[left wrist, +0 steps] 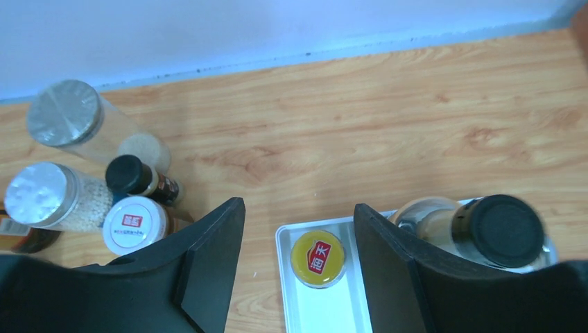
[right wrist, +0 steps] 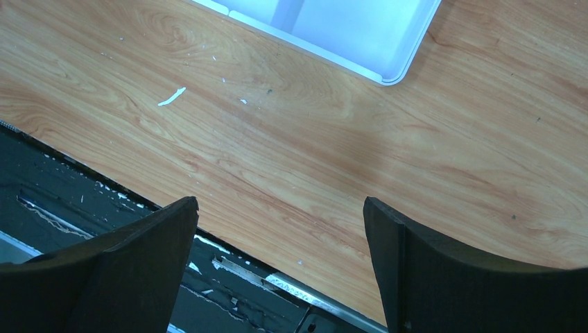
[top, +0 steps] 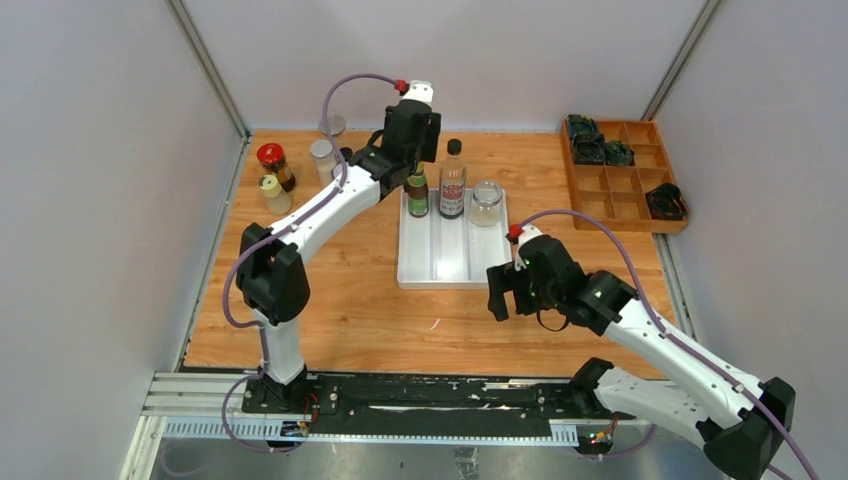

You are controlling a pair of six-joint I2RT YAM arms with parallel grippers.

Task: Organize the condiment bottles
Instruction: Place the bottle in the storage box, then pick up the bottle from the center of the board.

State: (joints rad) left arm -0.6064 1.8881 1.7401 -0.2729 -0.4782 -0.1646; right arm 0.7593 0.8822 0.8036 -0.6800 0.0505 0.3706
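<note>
A white tray (top: 436,268) holds three bottles along its far end: a yellow-capped green-labelled bottle (top: 417,192), a tall black-capped clear bottle (top: 453,180) and a silver-lidded clear jar (top: 486,203). My left gripper (top: 412,140) hangs open above the yellow-capped bottle (left wrist: 317,258), with its jaws apart and clear of the cap. Several more bottles stand left of the tray: a red-lidded jar (top: 273,163), a small shaker (top: 274,193) and clear jars (top: 323,158). My right gripper (top: 500,290) is open and empty over bare wood near the tray's front right corner (right wrist: 388,73).
A wooden compartment box (top: 622,178) with dark green-black objects stands at the far right. Grey walls close in the table on three sides. The black rail (right wrist: 83,208) lies at the table's near edge. In the left wrist view silver-lidded jars (left wrist: 66,121) crowd the left.
</note>
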